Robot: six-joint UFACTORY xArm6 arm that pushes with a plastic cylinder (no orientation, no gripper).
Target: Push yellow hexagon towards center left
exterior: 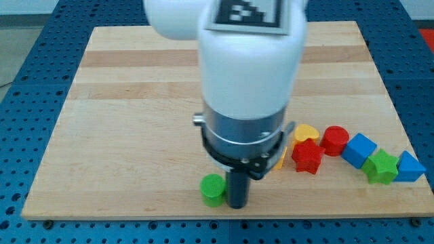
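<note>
Only a thin yellow sliver (281, 158) shows at the right edge of my arm's dark collar; it may be the yellow hexagon, mostly hidden behind the arm. My tip (236, 205) rests near the board's bottom edge, just right of a green cylinder (212, 190) and almost touching it. The yellow sliver lies up and to the right of my tip.
A yellow heart (306, 131), a red star (307, 156), a red cylinder (334, 140), a blue cube (359, 150), a green star (382, 167) and a blue triangle (409, 167) sit in a cluster at the lower right. The wooden board (135, 122) lies on a blue surface.
</note>
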